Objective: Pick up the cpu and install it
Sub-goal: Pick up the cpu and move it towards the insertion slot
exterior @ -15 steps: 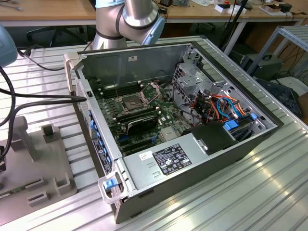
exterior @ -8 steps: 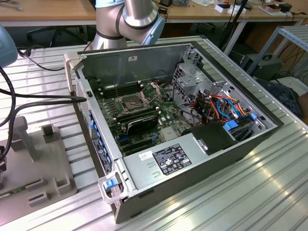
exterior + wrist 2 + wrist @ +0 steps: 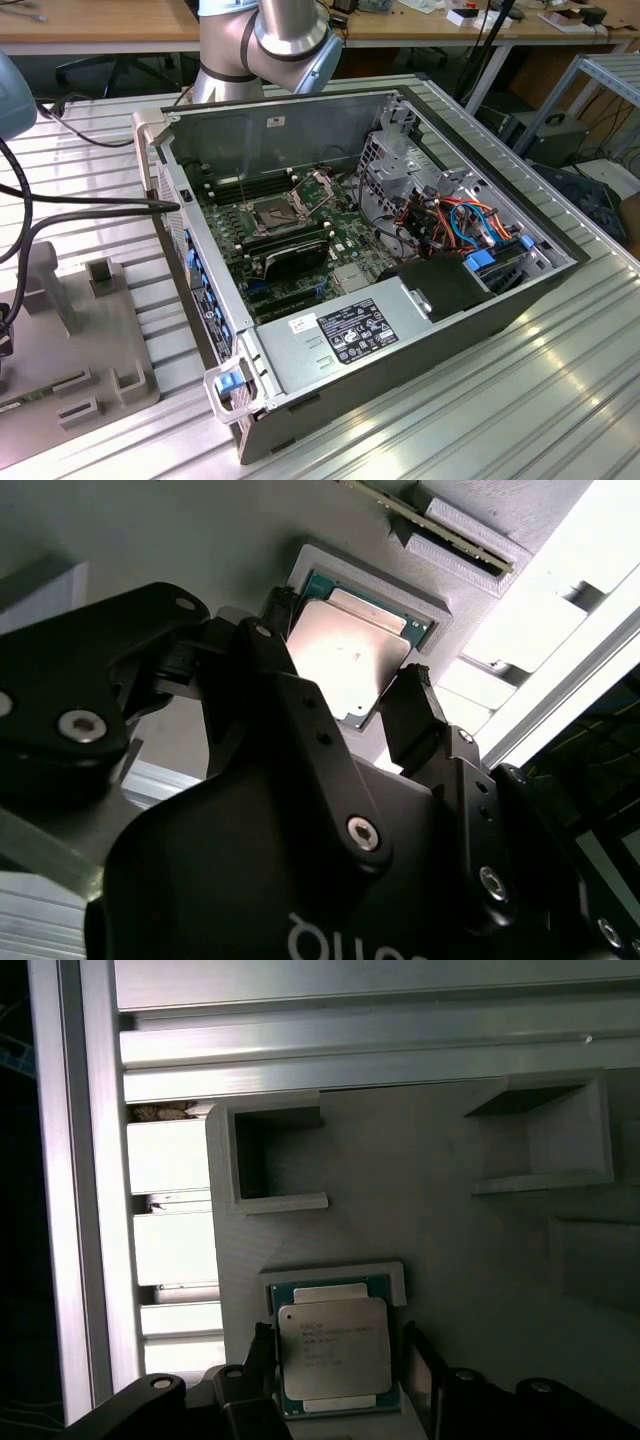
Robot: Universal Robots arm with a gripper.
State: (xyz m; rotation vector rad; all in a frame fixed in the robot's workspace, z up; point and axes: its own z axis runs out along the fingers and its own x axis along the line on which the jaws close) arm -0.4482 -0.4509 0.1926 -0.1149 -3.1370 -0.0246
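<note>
The cpu (image 3: 335,1345) (image 3: 350,655) is a small square chip with a dull silver top on a green edge. It lies flat in a shallow raised pocket of a grey fixture plate (image 3: 450,1220) (image 3: 70,340). My gripper (image 3: 338,1358) (image 3: 345,662) hangs right over it, open, with one black finger (image 3: 262,1352) on one side of the chip and the other finger (image 3: 418,1360) on the opposite side, both close to its edges. In the exterior view the motherboard's socket (image 3: 272,212) sits inside the open computer case (image 3: 330,340), its metal frame (image 3: 315,185) hinged up.
The fixture plate carries other raised pockets (image 3: 270,1160) (image 3: 540,1130) and blocks (image 3: 100,272). It rests on a ribbed aluminium table (image 3: 560,380). Black modules (image 3: 290,250) lie beside the socket, with a cable bundle (image 3: 460,220) towards the exterior view's right. The arm's body (image 3: 270,40) stands behind the case.
</note>
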